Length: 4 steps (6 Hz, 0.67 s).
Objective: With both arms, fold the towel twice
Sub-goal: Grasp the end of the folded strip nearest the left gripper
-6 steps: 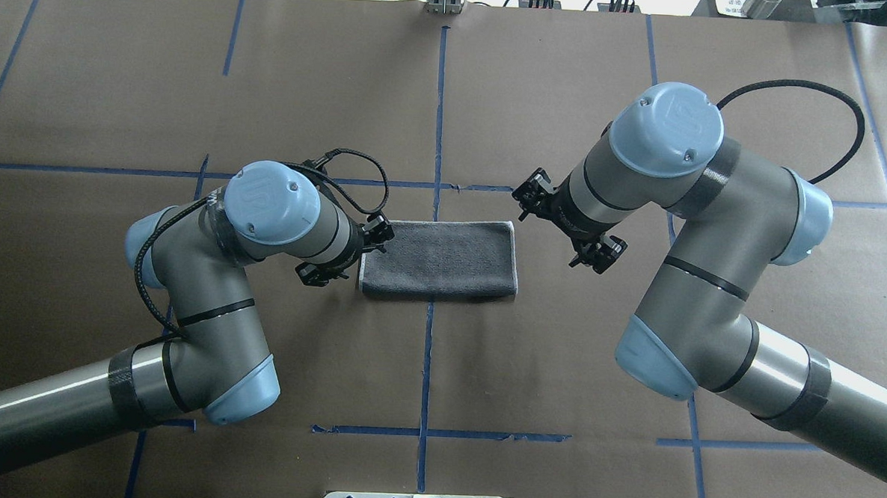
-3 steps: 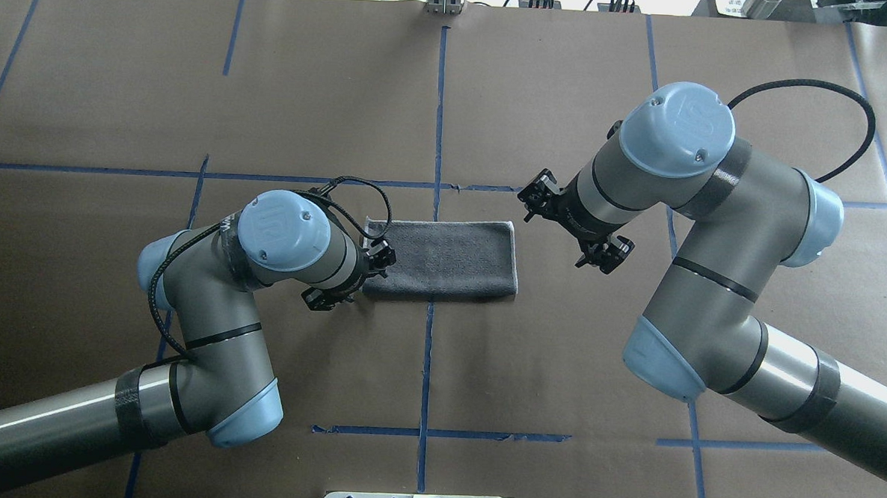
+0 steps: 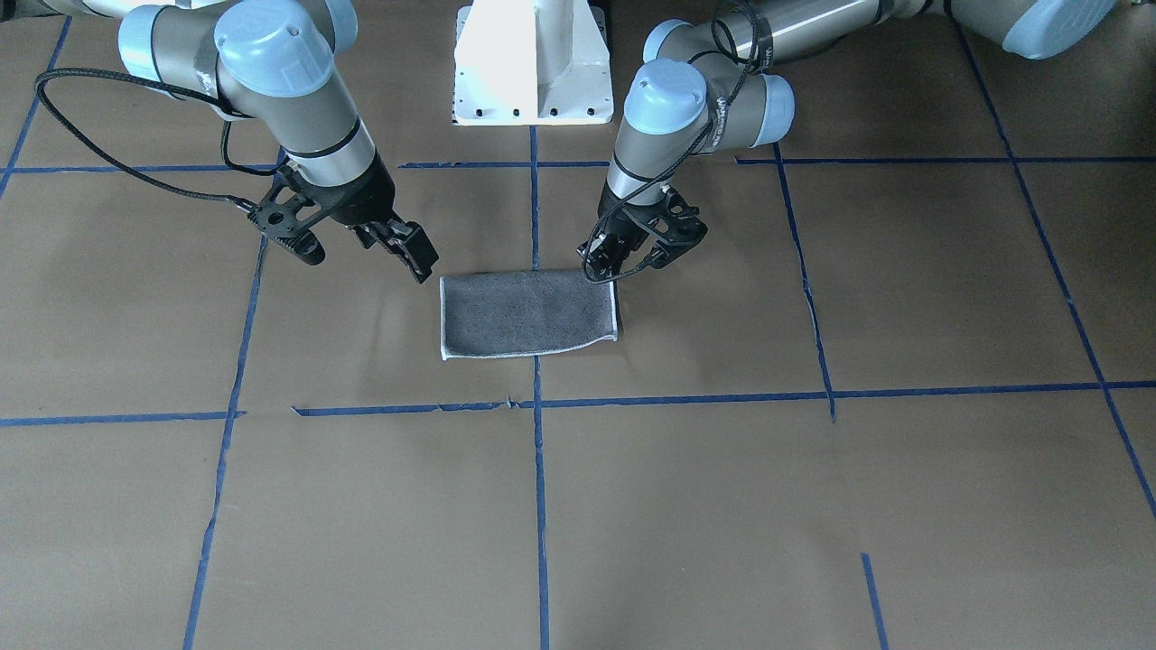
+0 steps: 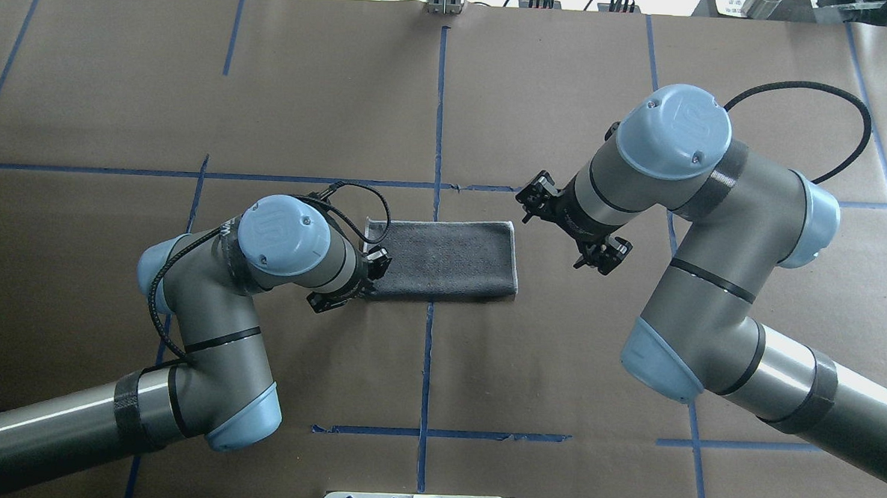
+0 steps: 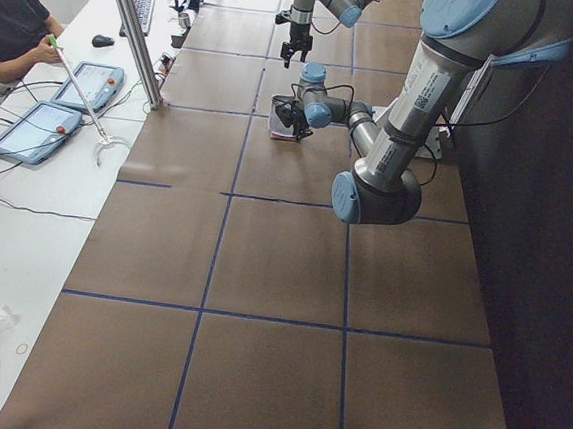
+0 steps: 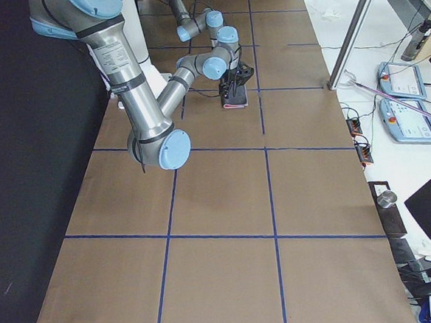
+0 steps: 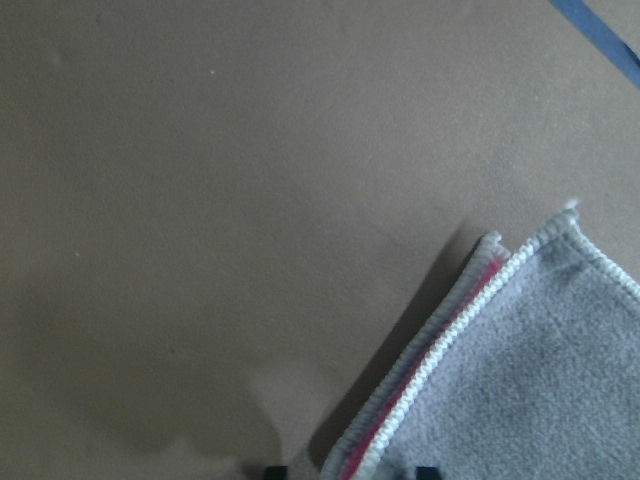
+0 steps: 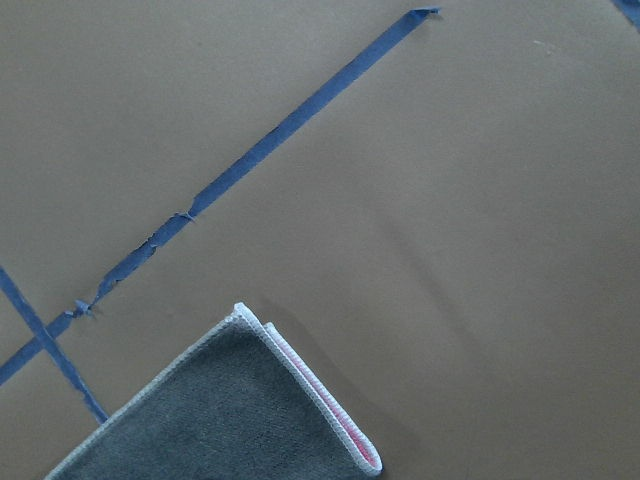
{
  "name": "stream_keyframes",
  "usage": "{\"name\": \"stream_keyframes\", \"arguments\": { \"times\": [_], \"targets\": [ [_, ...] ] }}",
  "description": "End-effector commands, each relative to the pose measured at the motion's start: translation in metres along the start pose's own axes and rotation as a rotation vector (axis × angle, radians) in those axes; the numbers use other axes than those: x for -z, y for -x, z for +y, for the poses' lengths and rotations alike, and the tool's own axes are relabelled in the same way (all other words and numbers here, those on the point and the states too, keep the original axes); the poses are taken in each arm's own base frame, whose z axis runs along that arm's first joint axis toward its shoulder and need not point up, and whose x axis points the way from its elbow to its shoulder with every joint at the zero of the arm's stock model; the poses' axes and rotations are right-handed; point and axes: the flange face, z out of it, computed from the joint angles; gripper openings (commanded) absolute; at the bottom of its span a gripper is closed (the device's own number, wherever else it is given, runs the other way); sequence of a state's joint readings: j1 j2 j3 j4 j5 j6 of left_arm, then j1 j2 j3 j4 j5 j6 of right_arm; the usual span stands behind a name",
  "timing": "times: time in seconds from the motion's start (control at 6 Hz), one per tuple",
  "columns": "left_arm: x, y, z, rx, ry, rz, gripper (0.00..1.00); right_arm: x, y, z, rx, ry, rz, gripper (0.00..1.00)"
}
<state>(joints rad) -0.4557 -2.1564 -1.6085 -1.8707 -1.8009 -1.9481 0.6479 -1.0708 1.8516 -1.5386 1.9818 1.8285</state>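
The towel point(image 4: 443, 258) lies flat at the table's middle, folded once into a strip, grey face up, whitish hem around it; it also shows in the front view point(image 3: 528, 316). In the left wrist view the towel point(image 7: 540, 380) shows its stacked layers with a pink-red strip between the hems. My left gripper point(image 3: 619, 268) is low at the towel's left near corner, jaws open, with the edge lying between the fingertips point(image 7: 425, 470). My right gripper point(image 3: 366, 257) is wide open and empty, raised just off the towel's right end. The right wrist view shows that corner of the towel point(image 8: 250, 410).
Brown paper with blue tape lines point(image 4: 439, 114) covers the table. The white pedestal base point(image 3: 533, 63) stands at the robot's side. An operator point(image 5: 12, 20) and tablets point(image 5: 33, 130) are beyond the far edge, by a metal post point(image 5: 132, 30).
My left gripper has moved toward the towel's near left corner and dropped lower. My right arm has barely moved. The towel has not moved.
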Motion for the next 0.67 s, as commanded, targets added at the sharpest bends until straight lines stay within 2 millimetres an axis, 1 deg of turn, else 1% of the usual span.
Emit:
{"name": "stream_keyframes", "arguments": {
  "times": [0.0, 0.17, 0.33, 0.5],
  "targets": [
    [0.004, -0.001, 0.001, -0.003, 0.003, 0.007, 0.08, 0.001, 0.000, 0.000, -0.001, 0.000, 0.000, 1.00],
    [0.009, -0.004, -0.003, 0.001, -0.002, 0.015, 0.02, 0.000, -0.001, -0.001, -0.002, -0.001, 0.002, 1.00],
    [0.017, -0.008, -0.010, 0.011, -0.017, 0.001, 0.00, 0.001, 0.000, 0.000, -0.001, -0.001, 0.001, 1.00],
    [0.028, -0.018, -0.011, 0.007, -0.025, 0.010, 0.00, 0.008, 0.000, -0.007, -0.009, -0.005, -0.008, 1.00]
  ]
}}
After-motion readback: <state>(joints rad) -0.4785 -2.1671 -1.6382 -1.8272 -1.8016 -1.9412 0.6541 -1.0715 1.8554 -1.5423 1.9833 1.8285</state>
